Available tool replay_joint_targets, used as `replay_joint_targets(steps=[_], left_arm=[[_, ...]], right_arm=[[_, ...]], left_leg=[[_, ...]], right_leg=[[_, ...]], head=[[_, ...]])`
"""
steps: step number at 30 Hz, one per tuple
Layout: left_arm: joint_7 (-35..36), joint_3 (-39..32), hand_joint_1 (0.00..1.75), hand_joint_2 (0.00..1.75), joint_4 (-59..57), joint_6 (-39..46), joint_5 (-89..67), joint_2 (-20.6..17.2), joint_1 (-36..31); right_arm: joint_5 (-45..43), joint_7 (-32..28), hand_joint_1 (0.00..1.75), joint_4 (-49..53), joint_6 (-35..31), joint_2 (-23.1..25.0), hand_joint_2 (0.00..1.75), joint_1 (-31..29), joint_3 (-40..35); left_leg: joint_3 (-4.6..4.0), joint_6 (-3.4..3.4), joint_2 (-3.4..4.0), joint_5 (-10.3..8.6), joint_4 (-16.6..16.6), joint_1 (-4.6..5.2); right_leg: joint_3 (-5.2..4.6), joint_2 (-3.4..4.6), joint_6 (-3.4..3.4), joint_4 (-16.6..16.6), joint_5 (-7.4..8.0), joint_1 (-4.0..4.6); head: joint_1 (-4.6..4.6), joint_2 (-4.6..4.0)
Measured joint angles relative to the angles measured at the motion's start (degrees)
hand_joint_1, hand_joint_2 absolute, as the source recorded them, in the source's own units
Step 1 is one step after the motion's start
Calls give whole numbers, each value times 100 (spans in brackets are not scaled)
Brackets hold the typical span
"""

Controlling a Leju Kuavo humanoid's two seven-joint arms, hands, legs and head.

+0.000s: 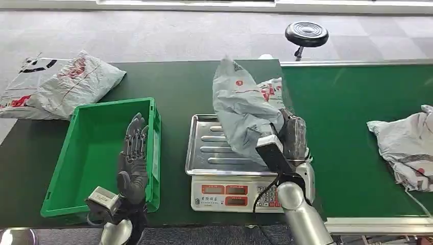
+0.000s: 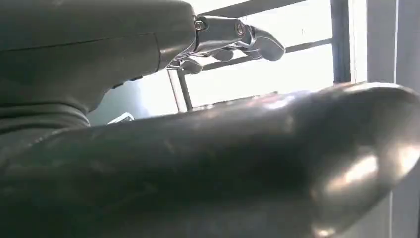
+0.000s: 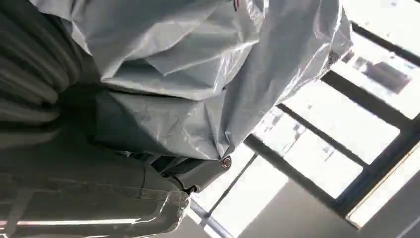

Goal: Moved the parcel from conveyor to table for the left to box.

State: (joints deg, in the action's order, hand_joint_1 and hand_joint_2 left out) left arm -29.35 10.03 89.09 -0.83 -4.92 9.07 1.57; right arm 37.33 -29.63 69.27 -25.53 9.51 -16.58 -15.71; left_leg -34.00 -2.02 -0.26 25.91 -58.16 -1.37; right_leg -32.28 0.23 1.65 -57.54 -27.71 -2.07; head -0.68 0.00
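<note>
A grey plastic parcel with red print hangs above the steel pan of a weighing scale, its lower end near the pan. My right hand grips the parcel's right side; in the right wrist view the crinkled parcel is wrapped by my fingers. My left hand is raised over the right part of the empty green box, fingers straight and apart, holding nothing. The left wrist view looks along my left hand toward bright windows.
Another grey parcel lies on the dark table at the back left. A further parcel lies on the green conveyor at the right. A black stool stands on the floor behind the conveyor.
</note>
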Motion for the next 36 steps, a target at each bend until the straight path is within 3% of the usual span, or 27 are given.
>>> replay_joint_targets(steps=[9,10,11,19,20,28,29,36], left_arm=[[-46,44,0,0,-127,-261,29,4,-104],[-46,44,0,0,-142,-263,29,4,-113],[-46,42,0,0,-151,-265,29,4,-116],[81,42,0,0,-120,-123,-103,4,-95],[94,44,0,0,-114,-94,-107,4,-94],[144,42,0,0,-37,242,-162,7,-95],[155,42,0,0,-35,240,-140,7,-95],[251,55,0,0,-15,357,-585,9,-106]], right_arm=[[-44,294,175,-73,568,68,175,115,-514],[-35,396,101,-73,665,68,175,117,-549],[-31,470,0,-73,744,68,175,126,-577],[179,957,0,-134,956,46,175,284,-693],[175,959,0,-132,964,44,0,336,-693],[-444,576,0,381,1273,-43,0,718,-612],[-491,520,0,569,1301,-61,175,810,-573],[-618,297,0,1568,1356,-116,175,1327,-357]], left_leg=[[-2,0,0,0,0,0],[-2,0,1,0,0,0],[-2,0,1,0,0,0],[-3,0,0,0,0,0],[-4,0,0,0,0,0],[-4,0,-1,0,0,0],[-5,0,-1,0,0,0],[-6,1,1,2,0,0]], right_leg=[[-3,1,0,0,0,0],[-4,1,-1,0,0,0],[-5,2,-2,0,1,0],[-4,1,-2,0,1,0],[-5,1,-2,0,1,0],[-7,0,-2,1,1,0],[-7,0,-2,1,1,0],[-11,1,-2,2,1,0]], head=[[0,0],[0,0],[0,0],[0,0],[0,0],[0,0],[0,0],[0,0]])
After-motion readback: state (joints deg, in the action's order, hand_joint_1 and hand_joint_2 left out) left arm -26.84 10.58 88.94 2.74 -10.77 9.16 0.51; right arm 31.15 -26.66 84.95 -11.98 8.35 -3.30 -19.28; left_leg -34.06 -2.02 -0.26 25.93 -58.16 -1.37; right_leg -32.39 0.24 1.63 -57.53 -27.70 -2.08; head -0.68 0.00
